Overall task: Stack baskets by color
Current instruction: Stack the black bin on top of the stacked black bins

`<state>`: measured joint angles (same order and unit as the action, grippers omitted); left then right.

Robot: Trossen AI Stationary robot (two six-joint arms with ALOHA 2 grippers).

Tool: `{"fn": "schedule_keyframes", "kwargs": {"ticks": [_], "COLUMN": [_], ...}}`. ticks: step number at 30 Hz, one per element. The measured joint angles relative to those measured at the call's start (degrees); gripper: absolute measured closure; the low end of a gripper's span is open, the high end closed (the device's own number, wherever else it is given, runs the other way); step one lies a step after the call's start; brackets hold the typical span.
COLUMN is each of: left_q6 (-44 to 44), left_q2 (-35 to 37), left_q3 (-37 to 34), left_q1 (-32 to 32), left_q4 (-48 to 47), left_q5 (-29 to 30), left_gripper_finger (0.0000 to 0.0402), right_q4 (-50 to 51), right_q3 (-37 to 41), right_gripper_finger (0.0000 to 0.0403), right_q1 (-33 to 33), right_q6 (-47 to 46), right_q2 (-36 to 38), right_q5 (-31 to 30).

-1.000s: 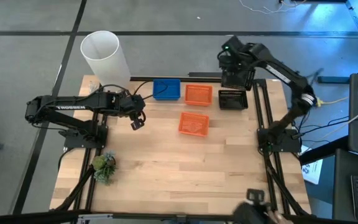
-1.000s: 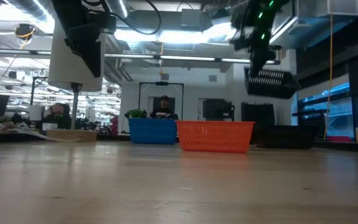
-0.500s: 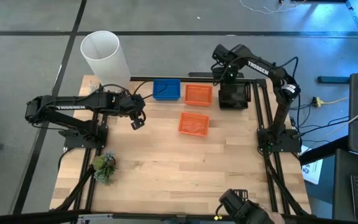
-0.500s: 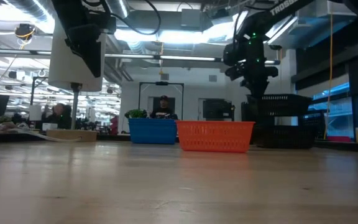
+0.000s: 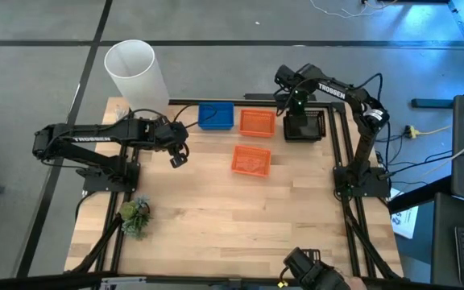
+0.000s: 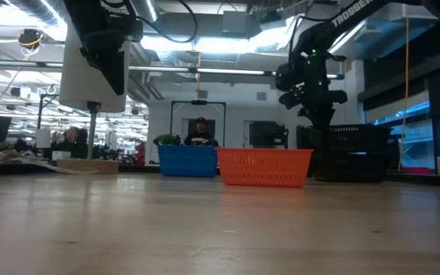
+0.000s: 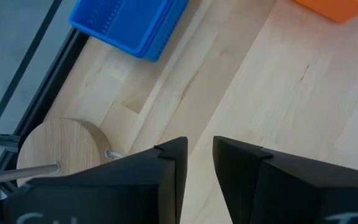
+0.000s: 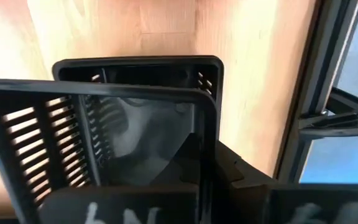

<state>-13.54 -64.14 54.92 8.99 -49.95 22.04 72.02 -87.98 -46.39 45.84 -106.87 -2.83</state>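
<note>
A black basket point(image 8: 104, 130) is being gripped at its rim by the tightly closed right gripper point(image 5: 296, 109) and held over the black basket stack point(image 5: 306, 126) at the table's point(image 5: 216, 209) far right corner. The left gripper point(image 7: 196, 163) is being held slightly parted and empty near the blue baskets point(image 5: 215, 116). Orange baskets point(image 5: 257, 122) are sitting between blue and black, with one orange basket point(image 5: 250, 160) lying apart.

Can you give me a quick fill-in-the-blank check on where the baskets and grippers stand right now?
1. The right gripper is shut on a ____ plastic mesh basket above the black stack.
2. The lone orange plastic mesh basket sits nearer the table's ____ than the others.
3. The blue plastic mesh baskets lie nearest the ____ gripper.

Missing words: black; middle; left
</note>
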Motion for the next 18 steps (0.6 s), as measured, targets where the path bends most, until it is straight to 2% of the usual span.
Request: {"fn": "schedule_keyframes", "kwargs": {"ticks": [18], "left_q6": [0.0], "left_q2": [0.0], "left_q3": [0.0], "left_q1": [0.0], "left_q4": [0.15], "left_q5": [0.0], "left_gripper_finger": [0.0333], "right_q4": [-9.44], "right_q3": [7.75], "right_gripper_finger": [0.0395], "right_q1": [0.02], "right_q6": [4.05], "right_q2": [-0.02], "right_q5": [-0.48]}}
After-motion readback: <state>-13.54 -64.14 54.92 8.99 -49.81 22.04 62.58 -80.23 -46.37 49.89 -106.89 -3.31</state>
